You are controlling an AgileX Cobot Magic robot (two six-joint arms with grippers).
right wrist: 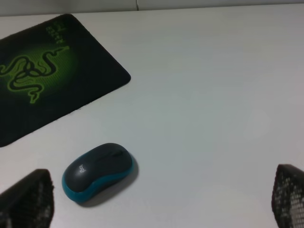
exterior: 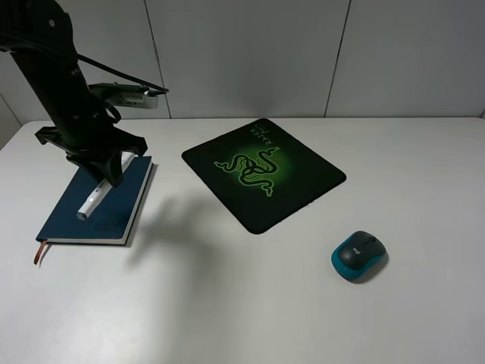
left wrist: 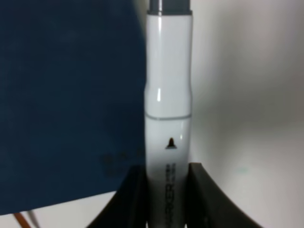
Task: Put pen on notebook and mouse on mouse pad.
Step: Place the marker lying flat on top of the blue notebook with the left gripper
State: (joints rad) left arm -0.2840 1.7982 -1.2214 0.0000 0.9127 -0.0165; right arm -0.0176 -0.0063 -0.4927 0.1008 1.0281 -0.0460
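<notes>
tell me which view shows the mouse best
The right wrist view: the mouse is close and whole, grey top and teal sides clear. The exterior high view shows it small, off the mouse pad; the left wrist view does not show it.

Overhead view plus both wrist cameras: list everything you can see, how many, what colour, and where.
table: one, white, under everything
notebook: one, navy blue, left side of table, brown ribbon at near corner
pen: one, white, held over the notebook's cover
mouse pad: one, black with green snake logo, mid-table, bare
mouse: one, dark grey and teal, on table right of the pad, apart from it
left gripper: one, black, shut on the pen
right gripper: one, black, open, above table near the mouse
</notes>
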